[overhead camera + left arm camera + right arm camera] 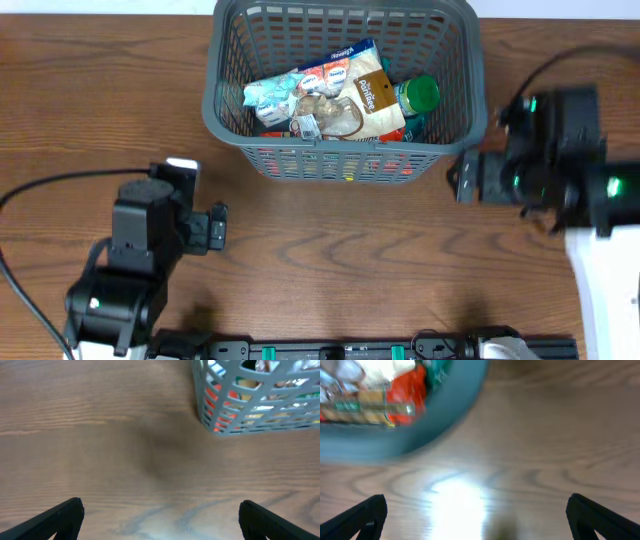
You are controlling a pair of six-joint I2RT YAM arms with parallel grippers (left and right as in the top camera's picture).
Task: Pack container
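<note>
No legible text anywhere. Printed labels on the food packets [322, 88] inside the container [226, 100], overhead view: too small to read. Wrist views: blurred, nothing readable.

- A robotics lab bench is presenting itself here, not a home kitchen: a black jointed left arm [150, 240] and a matching right arm [550, 150] are sitting at opposite ends of a brown wood-grain tabletop [80, 90].
- Thin black cables [45, 182] are trailing across the wood toward the machines.
- Small green indicator lights [517, 182] are glowing on the right arm's housing.
- A black mounting rail with green fittings [330, 351] is running along the table's near edge.
- A large dark grey slotted plastic basket [225, 110] is standing at the far side, holding mixed grocery packets [330, 90], the look of a staged handling trial.
</note>
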